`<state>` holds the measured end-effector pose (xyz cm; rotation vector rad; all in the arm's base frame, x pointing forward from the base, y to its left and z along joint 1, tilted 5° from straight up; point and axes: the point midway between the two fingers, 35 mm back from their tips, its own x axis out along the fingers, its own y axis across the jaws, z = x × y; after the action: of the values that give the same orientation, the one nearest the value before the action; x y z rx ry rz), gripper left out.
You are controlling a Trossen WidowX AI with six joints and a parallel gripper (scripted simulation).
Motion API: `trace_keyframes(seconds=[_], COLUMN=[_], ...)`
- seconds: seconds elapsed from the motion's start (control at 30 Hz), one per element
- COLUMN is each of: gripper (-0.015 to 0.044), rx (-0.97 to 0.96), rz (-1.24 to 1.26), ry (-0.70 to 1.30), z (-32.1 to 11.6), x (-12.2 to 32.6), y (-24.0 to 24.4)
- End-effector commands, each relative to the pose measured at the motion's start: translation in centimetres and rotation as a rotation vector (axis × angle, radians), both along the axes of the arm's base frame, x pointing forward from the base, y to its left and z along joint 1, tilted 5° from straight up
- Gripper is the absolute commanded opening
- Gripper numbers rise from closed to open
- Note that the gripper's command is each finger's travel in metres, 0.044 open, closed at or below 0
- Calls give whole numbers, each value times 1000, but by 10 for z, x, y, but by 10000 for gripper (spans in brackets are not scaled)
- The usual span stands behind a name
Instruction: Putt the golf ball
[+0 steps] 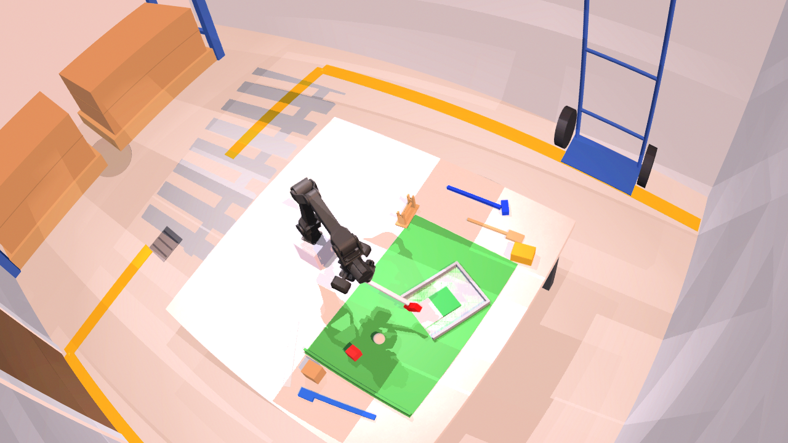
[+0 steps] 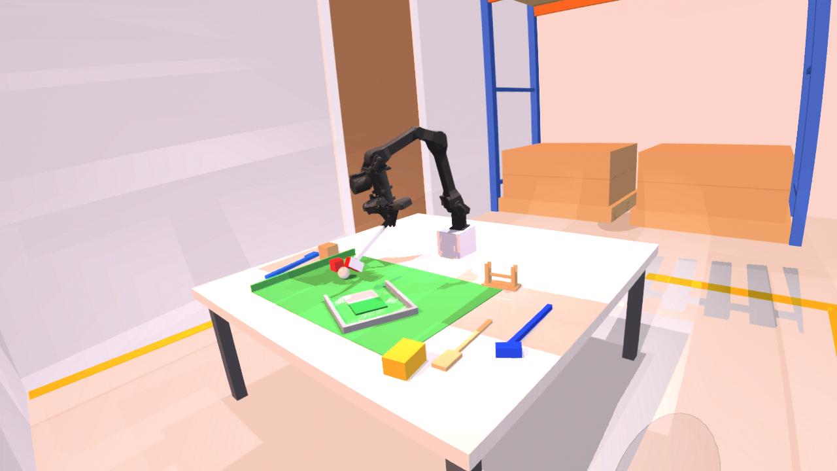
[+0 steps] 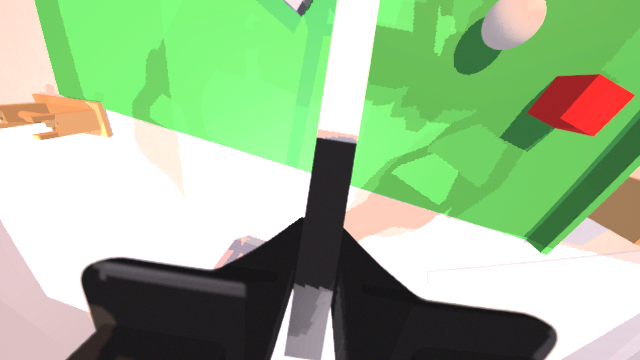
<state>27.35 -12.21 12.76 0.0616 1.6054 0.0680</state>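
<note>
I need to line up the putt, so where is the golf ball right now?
In the top view the golf ball sits on the green mat near its lower end, just right of the red block, between that block and the framed ramp.

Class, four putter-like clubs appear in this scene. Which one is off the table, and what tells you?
The red putter: its dark grip is clamped in the gripper, so it hangs over the green mat. Both blue putters and the wooden one lie flat on the table.
</note>
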Motion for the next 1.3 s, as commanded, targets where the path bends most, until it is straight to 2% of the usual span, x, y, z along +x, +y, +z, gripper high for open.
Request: trace_keyframes(seconds=[0.0, 0.43, 0.7, 1.03, 1.27], gripper=[0, 0, 0, 0, 0], rx=[-6, -4, -4, -3, -3], rz=[-153, -528, -533, -533, -533], ry=[34, 136, 137, 137, 137], z=[7, 22, 20, -15, -20], x=[-12, -54, -54, -51, -50], y=[-25, -79, -80, -80, -80])
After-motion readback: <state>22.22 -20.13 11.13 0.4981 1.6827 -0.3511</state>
